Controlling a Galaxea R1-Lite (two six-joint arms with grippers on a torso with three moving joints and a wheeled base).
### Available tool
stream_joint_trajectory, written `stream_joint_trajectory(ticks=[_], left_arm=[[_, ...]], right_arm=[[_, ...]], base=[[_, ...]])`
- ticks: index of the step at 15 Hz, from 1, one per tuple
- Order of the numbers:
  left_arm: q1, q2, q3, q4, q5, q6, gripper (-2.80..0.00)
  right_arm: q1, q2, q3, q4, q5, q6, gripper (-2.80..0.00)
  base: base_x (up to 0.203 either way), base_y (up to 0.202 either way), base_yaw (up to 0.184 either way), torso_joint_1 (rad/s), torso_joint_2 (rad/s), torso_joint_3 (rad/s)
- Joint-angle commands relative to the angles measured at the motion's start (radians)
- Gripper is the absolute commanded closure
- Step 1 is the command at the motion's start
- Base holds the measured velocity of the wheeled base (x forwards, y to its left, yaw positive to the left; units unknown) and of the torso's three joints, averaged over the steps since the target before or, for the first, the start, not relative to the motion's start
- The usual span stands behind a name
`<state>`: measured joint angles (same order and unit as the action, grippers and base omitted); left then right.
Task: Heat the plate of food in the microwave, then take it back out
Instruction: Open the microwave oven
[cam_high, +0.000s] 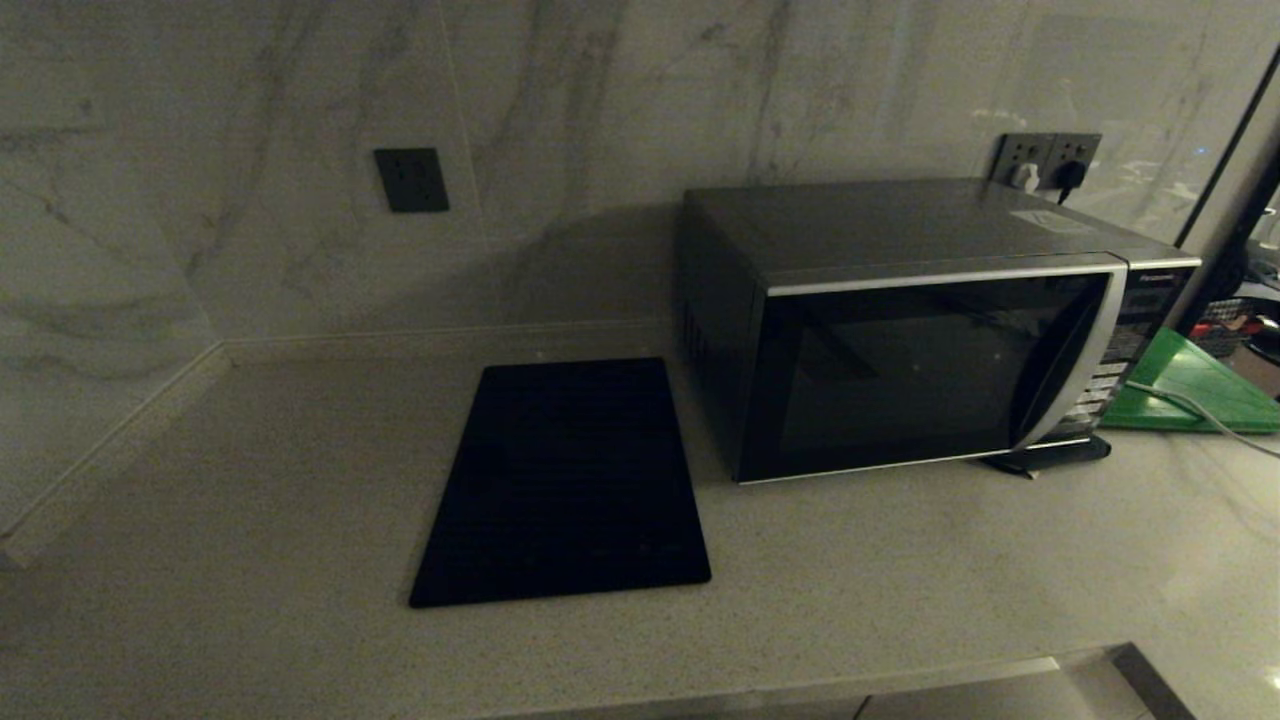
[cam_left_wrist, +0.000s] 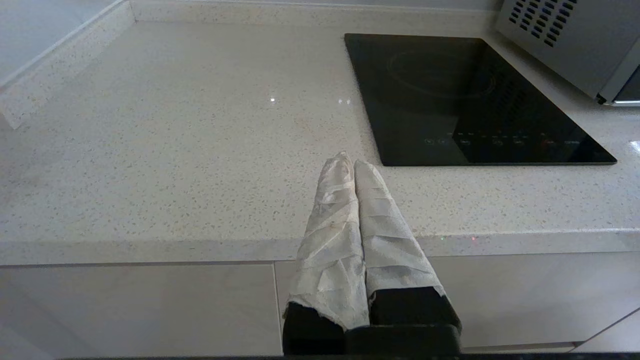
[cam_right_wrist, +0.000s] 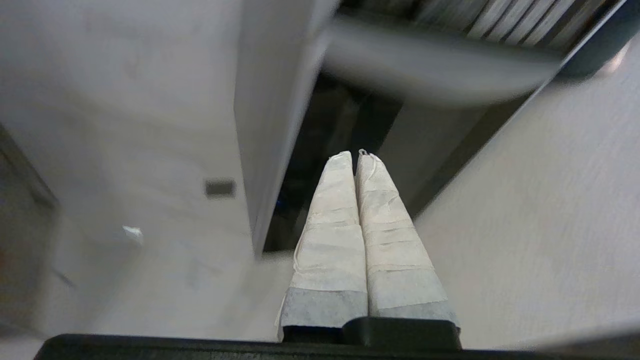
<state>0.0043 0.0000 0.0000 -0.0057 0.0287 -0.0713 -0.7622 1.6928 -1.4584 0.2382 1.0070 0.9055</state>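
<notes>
Looking down from the head: microwave (cam_high: 930, 340) parked at the bench (cam_high: 300, 480) back, door shut, beside a black cooktop (cam_high: 565, 485); no plate visible, presumably inside. Left wrist: left pincer (cam_left_wrist: 348, 162) closed, empty, idle off the bench edge. Right wrist: right pincer (cam_right_wrist: 356, 157) closed, empty, away from the microwave.

Small pale lettering, seemingly "Panasonic", tops the microwave (cam_high: 930, 330) button panel; too faint to read with certainty.
</notes>
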Motion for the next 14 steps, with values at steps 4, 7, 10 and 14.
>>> stream_joint_trajectory(ticks=[4, 7, 10, 14], left_arm=[[0.000, 0.002, 0.000, 0.000, 0.000, -0.001, 0.00], [0.000, 0.002, 0.000, 0.000, 0.000, -0.001, 0.00], [0.000, 0.002, 0.000, 0.000, 0.000, -0.002, 0.00], [0.000, 0.002, 0.000, 0.000, 0.000, -0.001, 0.00]], right_arm=[[0.303, -0.479, 0.039, 0.511, -0.589, -0.314, 0.00], [0.403, -0.653, 0.131, 0.571, -0.793, -0.388, 0.00], [0.519, -0.857, 0.269, 0.580, -0.929, -0.474, 0.00], [0.609, -1.145, 0.407, 0.583, -1.011, -0.551, 0.00]], base=[[0.000, 0.000, 0.000, 0.000, 0.00, 0.000], [0.000, 0.000, 0.000, 0.000, 0.00, 0.000], [0.000, 0.000, 0.000, 0.000, 0.00, 0.000], [0.000, 0.000, 0.000, 0.000, 0.00, 0.000]])
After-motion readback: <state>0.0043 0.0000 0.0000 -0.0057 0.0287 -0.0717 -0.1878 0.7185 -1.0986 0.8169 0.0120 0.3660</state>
